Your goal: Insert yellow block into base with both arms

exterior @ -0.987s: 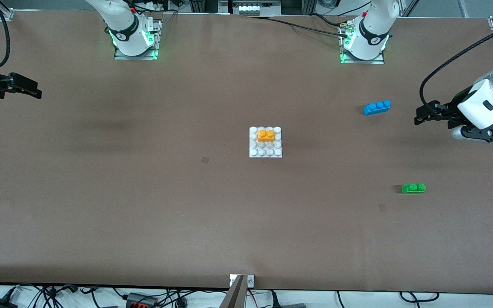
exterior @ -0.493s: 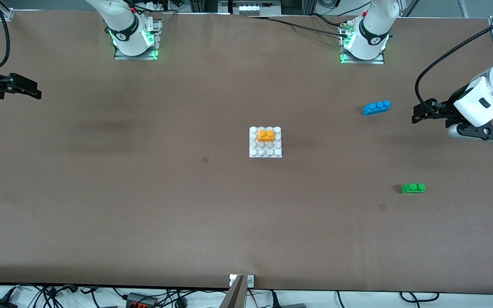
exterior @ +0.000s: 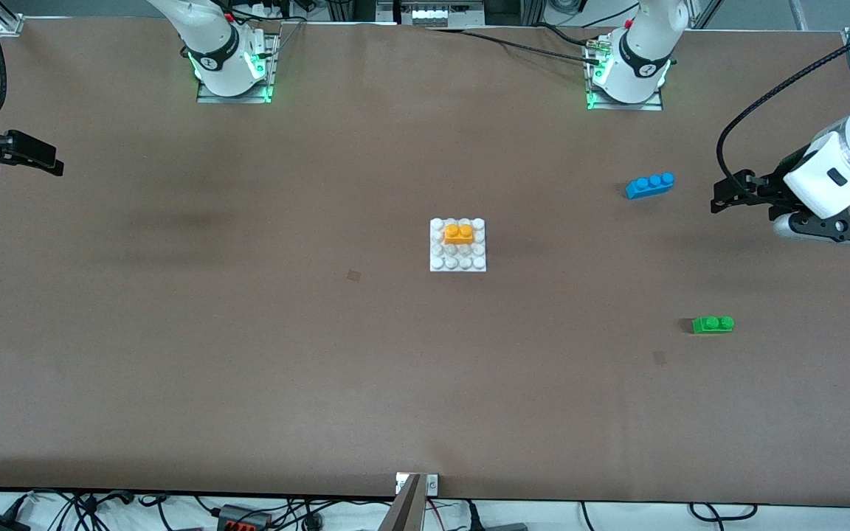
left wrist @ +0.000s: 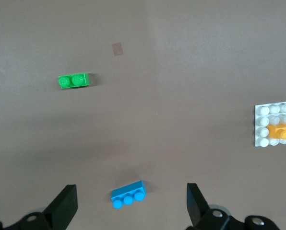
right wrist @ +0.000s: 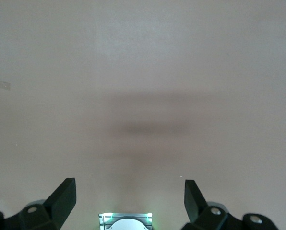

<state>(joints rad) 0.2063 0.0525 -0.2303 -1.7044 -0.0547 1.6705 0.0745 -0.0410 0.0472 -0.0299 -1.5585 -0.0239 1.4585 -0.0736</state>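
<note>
Your left pincer (exterior: 720, 200) hangs spread and empty over the worktop (exterior: 248, 354) end; the right pincer (exterior: 52, 158) likewise. The yellow block (exterior: 459, 234) sits on the base (exterior: 457, 262), seemingly seated; the left wrist view cuts off part of it.

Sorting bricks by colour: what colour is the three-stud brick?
Blue. The three-stud brick shows best in the left wrist view.
</note>
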